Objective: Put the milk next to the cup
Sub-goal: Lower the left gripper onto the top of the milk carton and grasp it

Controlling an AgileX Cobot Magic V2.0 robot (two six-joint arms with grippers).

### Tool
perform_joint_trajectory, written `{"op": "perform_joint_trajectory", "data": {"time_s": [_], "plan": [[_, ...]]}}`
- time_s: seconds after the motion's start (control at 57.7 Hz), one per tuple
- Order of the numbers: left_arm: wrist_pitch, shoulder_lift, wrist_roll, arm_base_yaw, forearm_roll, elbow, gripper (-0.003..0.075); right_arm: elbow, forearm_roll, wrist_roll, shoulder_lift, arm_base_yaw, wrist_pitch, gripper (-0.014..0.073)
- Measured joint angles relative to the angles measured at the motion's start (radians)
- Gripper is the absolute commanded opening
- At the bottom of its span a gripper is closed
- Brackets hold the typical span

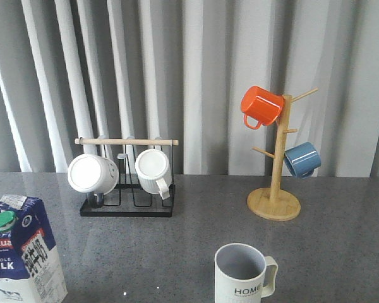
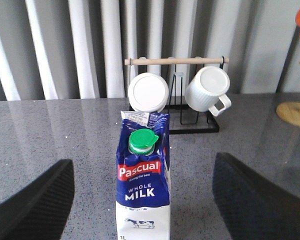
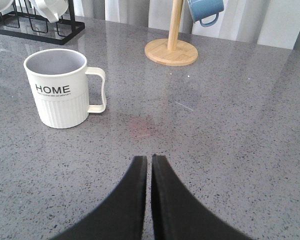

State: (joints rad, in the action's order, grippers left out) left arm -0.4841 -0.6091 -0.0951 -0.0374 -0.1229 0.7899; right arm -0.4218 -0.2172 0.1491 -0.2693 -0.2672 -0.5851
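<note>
The milk [image 1: 22, 252], a tall blue and white carton with a green cap, stands upright at the table's front left. In the left wrist view the milk [image 2: 143, 190] stands between the wide-open fingers of my left gripper [image 2: 142, 200], with gaps on both sides. The cup [image 1: 243, 274], an off-white ribbed mug lettered "HOME", stands at the front centre. It also shows in the right wrist view [image 3: 62, 90], ahead of my right gripper [image 3: 149, 160], which is shut and empty above bare table. Neither gripper shows in the front view.
A black wire rack [image 1: 127, 205] with a wooden bar holds two plain white mugs [image 1: 91, 173] at the back left. A wooden mug tree [image 1: 275, 202] at the back right carries an orange mug [image 1: 261, 105] and a blue mug [image 1: 302, 159]. Grey curtains hang behind.
</note>
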Motion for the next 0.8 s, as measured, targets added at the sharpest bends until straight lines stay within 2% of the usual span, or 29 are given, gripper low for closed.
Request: {"op": "perform_joint_trajectory", "data": {"time_s": [0.104, 0.243, 0.572, 0.797], "plan": [[-0.083, -0.14, -0.101, 0.0, -0.053, 0.112, 0.056, 0.0, 0.0, 0.0, 0.0, 0.0, 0.0, 0.0014], [-0.159, -0.278, -0.145, 0.0, -0.066, 0.214, 0.056, 0.0, 0.0, 0.0, 0.0, 0.0, 0.0, 0.0014], [-0.153, -0.459, -0.226, 0.0, -0.067, 0.303, 0.0559, 0.0, 0.01, 0.0, 0.0, 0.0, -0.035, 0.0014], [-0.153, -0.553, -0.231, 0.0, -0.072, 0.348, 0.0559, 0.0, 0.015, 0.0, 0.0, 0.0, -0.057, 0.0014]]}}
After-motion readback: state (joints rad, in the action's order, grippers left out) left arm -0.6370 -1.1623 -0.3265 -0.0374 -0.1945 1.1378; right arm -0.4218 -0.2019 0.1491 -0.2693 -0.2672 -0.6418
